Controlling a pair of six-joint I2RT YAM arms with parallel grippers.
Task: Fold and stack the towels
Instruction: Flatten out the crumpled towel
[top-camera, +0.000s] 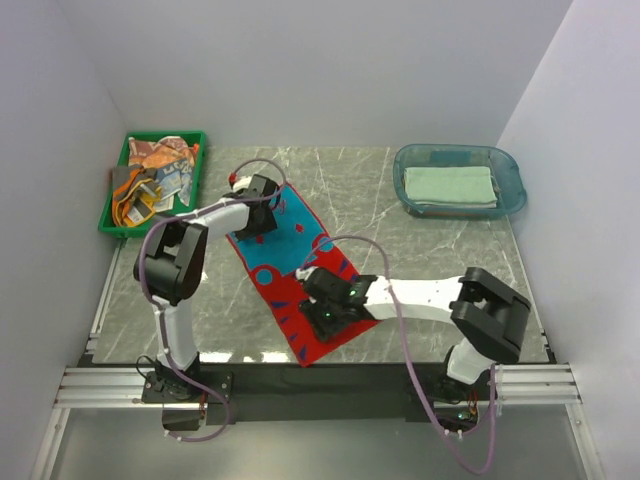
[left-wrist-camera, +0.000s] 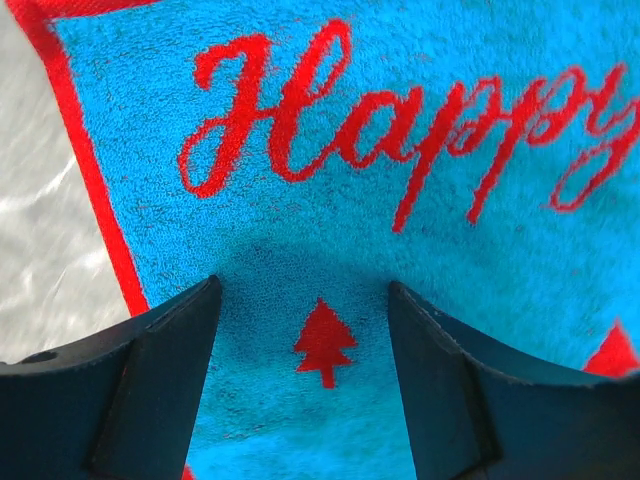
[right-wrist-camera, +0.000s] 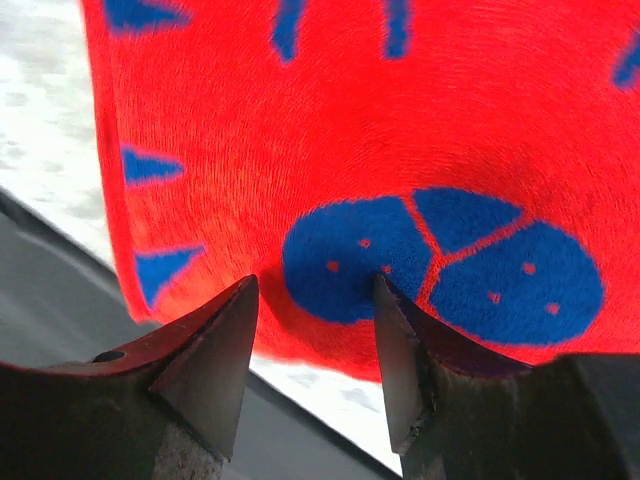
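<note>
A red towel with a blue panel and lettering (top-camera: 290, 270) lies spread flat across the table, running from the far left to the near middle. My left gripper (top-camera: 258, 215) hovers over its far end. In the left wrist view the gripper (left-wrist-camera: 305, 295) is open above the blue panel (left-wrist-camera: 400, 250), with a small red tree between the fingers. My right gripper (top-camera: 325, 315) is over the towel's near end. Seen from the right wrist, it (right-wrist-camera: 315, 290) is open, its tips at the red cloth (right-wrist-camera: 350, 120) close to the near hem. Neither gripper holds anything.
A green tray (top-camera: 118, 195) at the far left holds several crumpled towels (top-camera: 155, 175). A clear blue tub (top-camera: 515, 185) at the far right holds a folded pale towel (top-camera: 450, 185). The table's dark front edge (right-wrist-camera: 60, 300) runs just beyond the towel's near hem.
</note>
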